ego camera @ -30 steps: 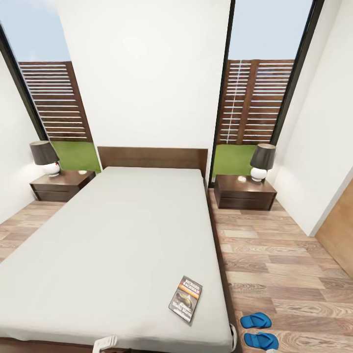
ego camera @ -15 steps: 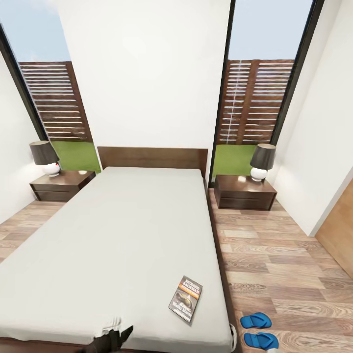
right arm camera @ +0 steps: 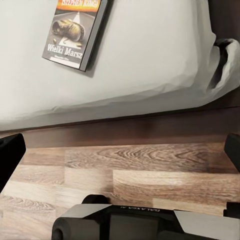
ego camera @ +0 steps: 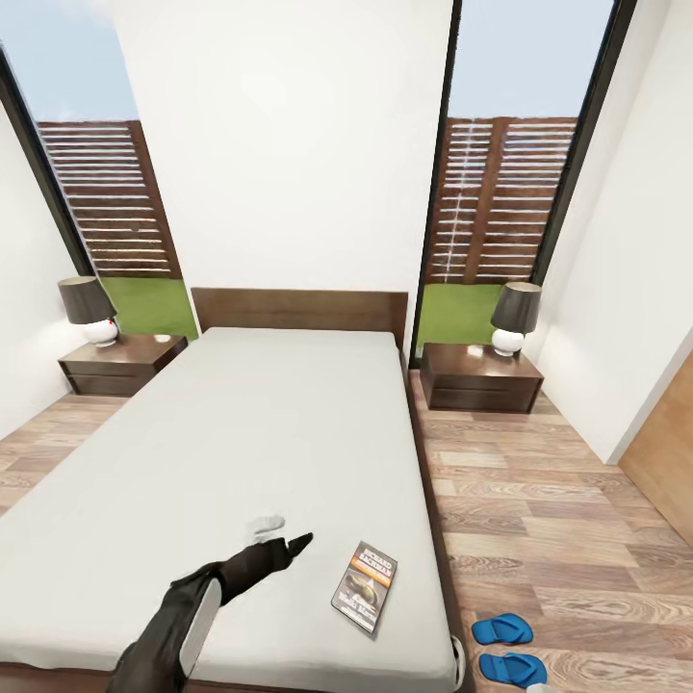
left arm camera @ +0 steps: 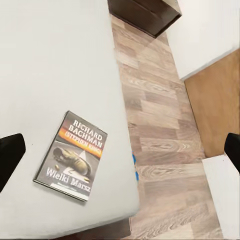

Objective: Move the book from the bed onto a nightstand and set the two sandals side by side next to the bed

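- My left gripper (ego camera: 279,534) is out over the light-grey mattress of the low dark-framed bed (ego camera: 241,452), arm stretched forward, one white finger and one dark finger visible in the head view.
- Left jaws stand wide apart with nothing between them; in the left wrist view the dark fingertips (left arm camera: 10,155) sit at opposite edges of the picture.
- The thin dark paperback book with white "RICHARD BACHMAN" lettering and an orange band (ego camera: 366,585) lies flat on the mattress, off to the left gripper's right, near but not touching.
- Left wrist view has the book (left arm camera: 71,155) between the fingertip lines, close to the mattress's right edge, wood-plank floor (left arm camera: 160,125) beyond it.
- Right gripper (right arm camera: 120,150): dark fingertips at both picture edges, so spread wide, empty, hanging low over the floor at the foot of the bed.
- From the right gripper the book (right arm camera: 75,31) is ahead and up on the mattress, well apart.
- The two bright-blue flip-flop sandals (ego camera: 507,650) lie on the floor just right of the bed's foot corner, close together, far right of the left gripper.
- Two low dark reddish-brown nightstands flank the headboard far ahead of both grippers: left one (ego camera: 120,364), right one (ego camera: 479,378), each with a dark-shaded lamp on a white base (ego camera: 514,320).
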You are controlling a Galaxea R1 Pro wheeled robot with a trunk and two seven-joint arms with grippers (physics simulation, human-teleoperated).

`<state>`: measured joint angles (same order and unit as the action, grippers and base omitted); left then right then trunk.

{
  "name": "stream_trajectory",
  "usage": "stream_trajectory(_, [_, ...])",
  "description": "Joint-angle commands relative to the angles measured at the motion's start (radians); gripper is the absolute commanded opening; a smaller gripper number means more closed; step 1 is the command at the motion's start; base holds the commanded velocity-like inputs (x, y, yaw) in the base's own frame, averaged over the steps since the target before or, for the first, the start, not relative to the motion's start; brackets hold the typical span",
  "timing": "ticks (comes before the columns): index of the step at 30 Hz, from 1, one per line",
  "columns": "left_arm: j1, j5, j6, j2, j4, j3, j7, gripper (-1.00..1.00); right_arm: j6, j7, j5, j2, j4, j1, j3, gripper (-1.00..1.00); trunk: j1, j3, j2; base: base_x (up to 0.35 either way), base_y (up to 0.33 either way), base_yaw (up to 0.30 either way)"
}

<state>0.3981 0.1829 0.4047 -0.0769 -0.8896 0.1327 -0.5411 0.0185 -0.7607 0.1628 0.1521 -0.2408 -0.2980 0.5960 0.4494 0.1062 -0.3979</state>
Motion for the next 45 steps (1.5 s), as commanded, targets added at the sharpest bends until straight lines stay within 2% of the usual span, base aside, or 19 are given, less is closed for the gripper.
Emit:
stream_trajectory(1, [0.023,0.004,0.037,-0.014,-0.026,0.004,-0.003,1.00,0.002,-0.005,0.011,0.000,0.000,-0.001,0.008,1.00,0.001,0.002,-0.002,0.000,0.000,0.000])
stream_trajectory(2, [0.087,0.005,0.097,-0.029,-0.052,0.004,0.012,1.00,0.003,-0.004,0.011,0.000,0.000,-0.001,0.008,1.00,0.001,0.002,-0.002,0.000,0.000,0.000])
stream_trajectory(4, [0.139,0.007,0.131,-0.034,-0.055,0.004,0.046,1.00,0.004,-0.004,0.011,0.000,0.000,-0.001,0.008,1.00,0.001,0.002,-0.002,0.000,0.000,0.000])
stream_trajectory(5, [0.172,0.008,0.144,-0.036,-0.054,0.004,0.083,1.00,0.004,-0.004,0.011,0.000,0.000,-0.001,0.008,1.00,0.001,0.002,-0.002,0.000,0.000,0.000])
stream_trajectory(7, [0.235,0.016,0.157,-0.037,-0.028,0.005,0.219,1.00,0.004,-0.003,0.011,0.000,0.000,-0.001,0.008,1.00,0.001,0.002,-0.002,0.000,0.000,0.000])
stream_trajectory(10, [0.277,0.049,0.162,-0.040,0.015,0.005,0.362,1.00,0.004,-0.004,0.011,0.000,0.000,-0.001,0.008,1.00,0.001,0.002,-0.002,0.000,0.000,0.000])
stream_trajectory(13, [0.288,0.112,0.163,-0.042,0.030,0.003,0.411,1.00,0.003,-0.004,0.011,0.000,0.000,-0.001,0.008,1.00,0.001,0.002,-0.002,0.000,0.000,0.000])
stream_trajectory(17, [0.291,0.150,0.164,-0.042,0.035,0.003,0.425,1.00,0.003,-0.006,0.011,0.000,-0.001,-0.001,0.008,1.00,0.001,0.002,-0.002,0.000,0.000,0.000])
stream_trajectory(25, [0.292,0.169,0.165,-0.042,0.036,0.005,0.428,1.00,0.001,-0.007,0.011,0.000,-0.002,-0.001,0.008,1.00,0.001,0.002,-0.002,0.000,0.000,0.000])
stream_trajectory(29, [0.292,0.222,0.165,-0.047,0.037,0.003,0.428,1.00,0.003,-0.004,0.011,0.000,-0.002,-0.001,0.008,1.00,0.001,0.002,-0.002,0.000,0.000,0.000])
stream_trajectory(31, [0.292,0.233,0.165,-0.052,0.044,0.002,0.428,1.00,0.003,-0.004,0.011,0.000,-0.002,-0.001,0.008,1.00,0.001,0.002,-0.002,0.000,0.000,0.000])
stream_trajectory(45, [0.292,0.244,0.163,-0.058,0.062,0.002,0.425,1.00,0.000,-0.008,0.011,0.000,-0.003,-0.001,0.008,1.00,0.001,0.003,-0.002,0.000,0.000,0.000])
